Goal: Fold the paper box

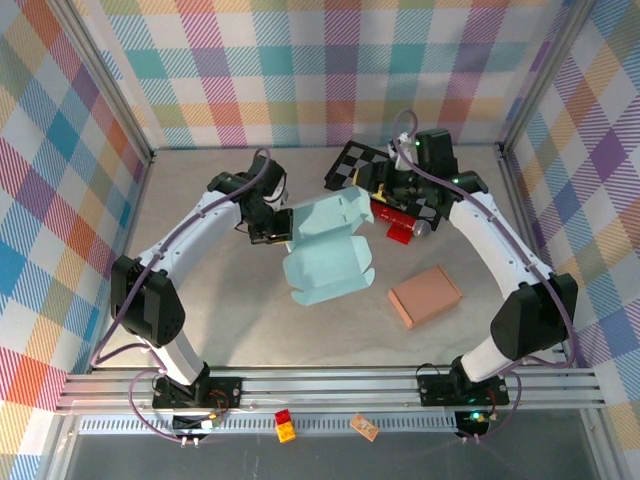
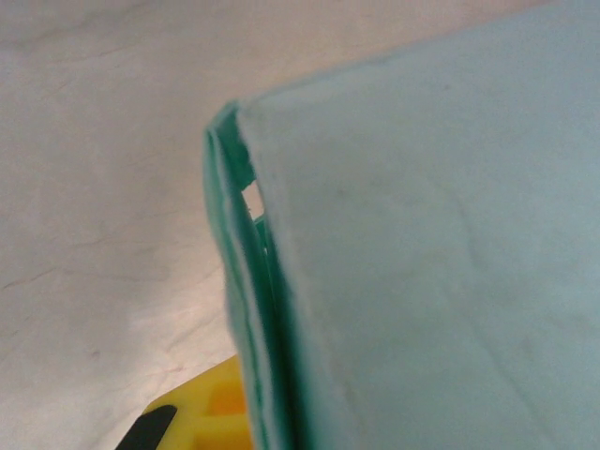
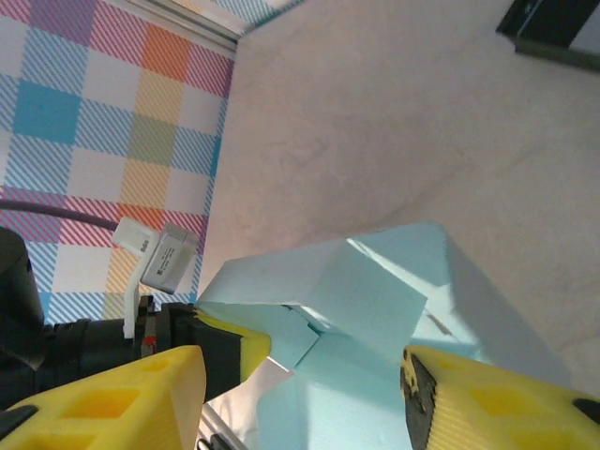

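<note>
A: Trouble is expected where?
B: At the left edge of the paper box [image 1: 325,262], mid-table, which is pinched by the closed left gripper [image 1: 272,228]; thin card can be creased or slip there. The right gripper [image 3: 300,380] is held apart around the lid flap [image 3: 323,281], which could be crushed.

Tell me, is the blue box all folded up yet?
Not yet. The paper box already has walls standing up. The left gripper pinches one wall while the open right gripper sits by the flaps. The lid flaps are open and need tucking shut.
</note>
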Controlling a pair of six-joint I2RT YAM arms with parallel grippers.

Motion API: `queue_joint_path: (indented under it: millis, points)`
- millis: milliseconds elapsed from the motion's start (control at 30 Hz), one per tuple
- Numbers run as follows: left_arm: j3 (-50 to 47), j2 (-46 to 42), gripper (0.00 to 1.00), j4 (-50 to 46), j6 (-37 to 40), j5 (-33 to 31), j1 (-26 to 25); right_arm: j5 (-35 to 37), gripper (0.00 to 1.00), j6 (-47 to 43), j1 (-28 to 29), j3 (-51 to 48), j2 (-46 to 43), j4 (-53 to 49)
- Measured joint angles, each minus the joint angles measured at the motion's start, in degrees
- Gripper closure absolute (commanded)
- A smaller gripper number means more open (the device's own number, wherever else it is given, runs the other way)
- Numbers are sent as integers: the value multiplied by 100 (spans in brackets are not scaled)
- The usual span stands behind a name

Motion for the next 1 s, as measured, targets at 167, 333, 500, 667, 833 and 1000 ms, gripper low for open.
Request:
queue_joint_path:
  millis: [167, 333, 500, 667, 833, 1000]
  points:
    - [251, 219, 100, 494, 472, 1003, 326, -625, 50, -299, -831, -319, -13, 361]
    - [326, 656, 100, 918, 776, 1941, 588, -1631, 52, -350, -1561, -378, 168, 929]
    - [391, 1119, 100, 1152, 918, 2638, 739, -2612, 53, -125, -1746, -367, 782, 1598]
    - [400, 1224, 100, 1161, 1023, 3042, 807, -3071, 53, 0, -1744, -367, 1134, 1781]
    - [404, 1224, 100, 1132, 1152, 3296, 811, -3351, 53, -28, -1733, -238, 1139, 1753]
    - [404, 1224, 100, 1088, 1281, 3392, 811, -3543, 53, -57, -1659, -210, 1139, 1749]
